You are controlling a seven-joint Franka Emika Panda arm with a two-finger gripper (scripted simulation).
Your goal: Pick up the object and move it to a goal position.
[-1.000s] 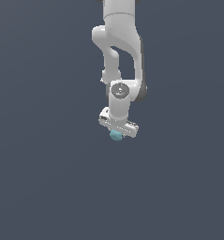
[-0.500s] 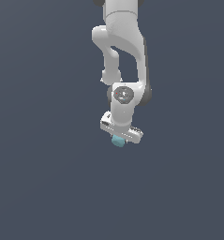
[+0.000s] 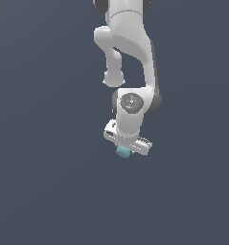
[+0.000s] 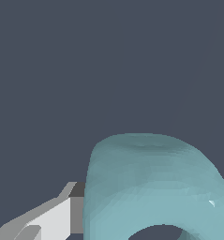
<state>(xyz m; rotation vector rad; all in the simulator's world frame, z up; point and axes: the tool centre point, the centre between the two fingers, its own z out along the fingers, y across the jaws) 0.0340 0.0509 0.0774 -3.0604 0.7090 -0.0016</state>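
The object [image 3: 121, 152] is a small light-teal block that hangs under the white hand of the arm in the exterior view, off any surface. My gripper [image 3: 126, 148] is shut on it, and the hand's body hides most of the fingers. In the wrist view the object [image 4: 151, 183] fills the near corner, rounded, with a dark hollow at the frame's edge. One white and grey finger [image 4: 62, 216] presses against its side. The other finger is hidden behind the block.
The white arm [image 3: 130, 57] comes down from the top of the exterior view. Around it there is only a plain dark grey-blue background [image 3: 44, 182], with no other objects or edges in sight.
Over the last second the hand has come lower and slightly toward the exterior view's right, carrying the teal block with it. The grip has not changed.
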